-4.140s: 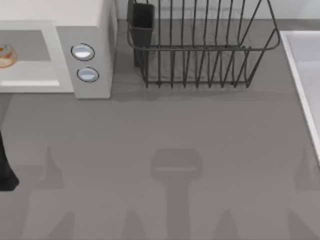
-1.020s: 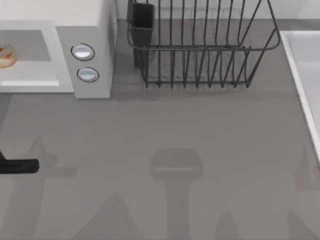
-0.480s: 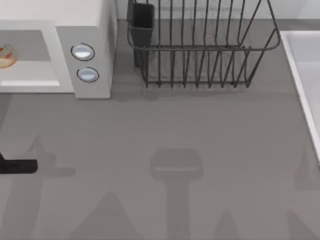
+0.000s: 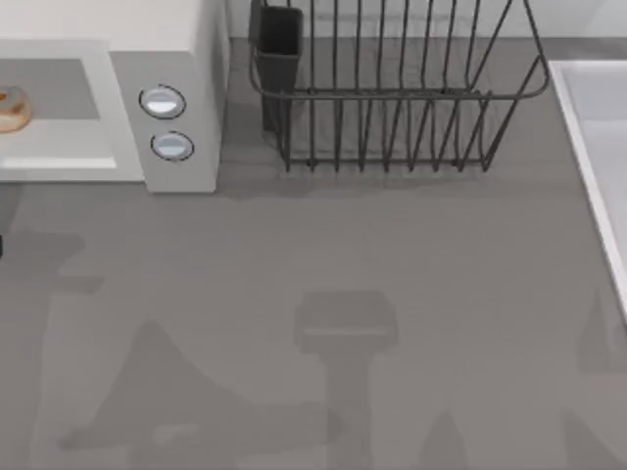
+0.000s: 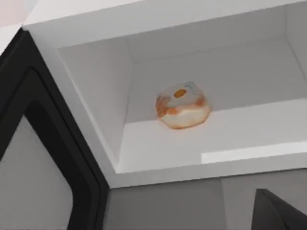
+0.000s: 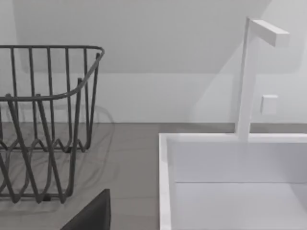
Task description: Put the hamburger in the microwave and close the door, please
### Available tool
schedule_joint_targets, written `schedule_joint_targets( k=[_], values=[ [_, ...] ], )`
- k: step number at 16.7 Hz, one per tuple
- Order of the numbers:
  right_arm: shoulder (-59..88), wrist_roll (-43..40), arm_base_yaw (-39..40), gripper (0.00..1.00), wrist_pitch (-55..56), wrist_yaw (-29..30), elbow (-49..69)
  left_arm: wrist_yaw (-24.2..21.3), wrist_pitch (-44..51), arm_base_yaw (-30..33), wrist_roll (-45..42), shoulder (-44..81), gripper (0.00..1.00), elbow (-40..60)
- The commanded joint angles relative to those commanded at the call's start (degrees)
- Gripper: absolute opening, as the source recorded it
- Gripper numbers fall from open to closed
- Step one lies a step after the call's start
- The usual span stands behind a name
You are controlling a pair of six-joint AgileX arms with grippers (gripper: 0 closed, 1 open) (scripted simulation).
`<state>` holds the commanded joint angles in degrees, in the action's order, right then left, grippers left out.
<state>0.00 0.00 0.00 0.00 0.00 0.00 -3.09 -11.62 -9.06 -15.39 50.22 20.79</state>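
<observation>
Left gripper [image 5: 279, 213]: at the table's [image 4: 323, 245] left edge before the microwave [image 5: 100, 21], jaws' state cannot be told; ahead of these jaws the hamburger [image 5: 182, 105] sits on the floor of the open cavity, near the back wall, well apart from them, with the door [image 5: 45, 163] swung open beside the opening. Right gripper [image 6: 92, 214]: parked toward the right side of the table, jaws' state cannot be told; beyond them stand the wire dish rack [image 6: 48, 120], the white sink [image 6: 230, 163] and its faucet [image 6: 249, 72].
</observation>
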Motion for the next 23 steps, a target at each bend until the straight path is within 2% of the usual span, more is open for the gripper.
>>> schedule_joint_targets(
  k=[9,13,17,23],
  values=[
    [0.0,0.0,0.0,1.0,0.0,0.0,0.0,-23.82,37.18,-34.2,-25.39,33.99,0.0,39.76],
    [0.0,0.0,0.0,1.0,0.0,0.0,0.0,-31.79,49.71,-45.77,-33.8,45.48,0.0,53.13],
    [0.0,0.0,0.0,1.0,0.0,0.0,0.0,-35.41,55.46,-51.13,-37.63,50.77,0.0,59.26],
    [0.0,0.0,0.0,1.0,0.0,0.0,0.0,-35.61,55.27,-50.81,-37.44,50.63,0.0,59.13]
  ],
)
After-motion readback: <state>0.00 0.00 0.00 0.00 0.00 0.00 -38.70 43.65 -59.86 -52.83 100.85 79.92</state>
